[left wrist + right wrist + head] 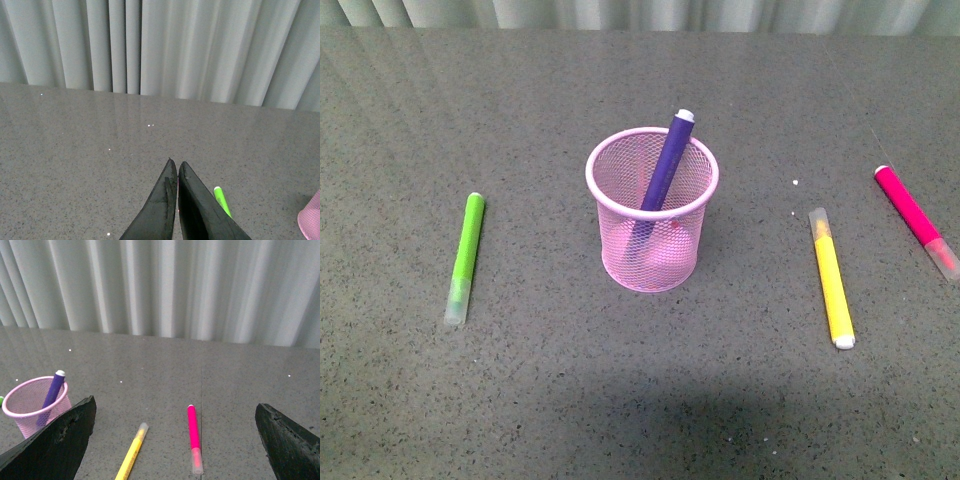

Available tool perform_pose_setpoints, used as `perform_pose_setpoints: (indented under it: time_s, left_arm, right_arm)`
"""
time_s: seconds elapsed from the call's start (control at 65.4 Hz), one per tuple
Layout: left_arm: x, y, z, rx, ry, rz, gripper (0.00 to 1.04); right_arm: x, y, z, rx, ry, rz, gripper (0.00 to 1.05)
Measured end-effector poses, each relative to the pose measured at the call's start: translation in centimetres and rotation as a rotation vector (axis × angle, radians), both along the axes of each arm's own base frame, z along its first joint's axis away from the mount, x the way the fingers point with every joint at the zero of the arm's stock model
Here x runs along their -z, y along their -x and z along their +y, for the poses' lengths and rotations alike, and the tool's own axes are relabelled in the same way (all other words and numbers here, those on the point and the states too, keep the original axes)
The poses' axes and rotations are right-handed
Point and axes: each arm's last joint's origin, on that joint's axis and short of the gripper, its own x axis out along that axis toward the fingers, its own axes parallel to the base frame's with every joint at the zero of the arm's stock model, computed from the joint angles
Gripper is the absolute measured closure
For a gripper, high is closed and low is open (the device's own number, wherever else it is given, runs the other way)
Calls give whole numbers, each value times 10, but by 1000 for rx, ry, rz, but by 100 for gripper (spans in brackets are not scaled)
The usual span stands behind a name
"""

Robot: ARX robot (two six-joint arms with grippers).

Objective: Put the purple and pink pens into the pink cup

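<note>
The pink cup (652, 210) stands upright mid-table with the purple pen (665, 165) leaning inside it, white plug up. The pink pen (917, 220) lies flat on the table at the far right. In the right wrist view the pink pen (194, 438) lies between and beyond my wide-open right gripper (175, 412), with the cup (35, 405) and purple pen (52, 391) off to one side. My left gripper (175, 167) is shut and empty above the table, with the cup's edge (311, 220) at the frame's border. Neither gripper shows in the front view.
A lime-green marker (465, 256) lies left of the cup and shows beside the left fingers (222, 201). A yellow marker (832, 278) lies between the cup and the pink pen, also in the right wrist view (131, 452). Curtains hang behind the table.
</note>
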Motion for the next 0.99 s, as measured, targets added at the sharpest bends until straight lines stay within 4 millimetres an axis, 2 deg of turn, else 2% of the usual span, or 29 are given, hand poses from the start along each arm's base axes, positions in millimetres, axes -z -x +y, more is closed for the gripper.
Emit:
perform_pose_setpoints:
  time_s: [0.245, 0.367, 0.826, 0.871, 0.948, 0.994]
  left_arm:
    - [1, 4, 0, 0, 0, 1, 103]
    - [4, 13, 0, 1, -1, 19, 103]
    - [4, 14, 0, -2, -1, 16, 103]
    - [4, 14, 0, -1, -1, 16, 96]
    - [4, 14, 0, -2, -1, 16, 76]
    - [4, 14, 0, -2, -1, 16, 69]
  right_arm:
    - [0, 0, 0, 0, 0, 0, 7]
    - [0, 0, 0, 0, 0, 0, 7]
    - [0, 0, 0, 0, 0, 0, 7]
    - [0, 0, 0, 0, 0, 0, 7]
    - [0, 0, 0, 0, 0, 0, 7]
    - [0, 0, 0, 0, 0, 0, 7]
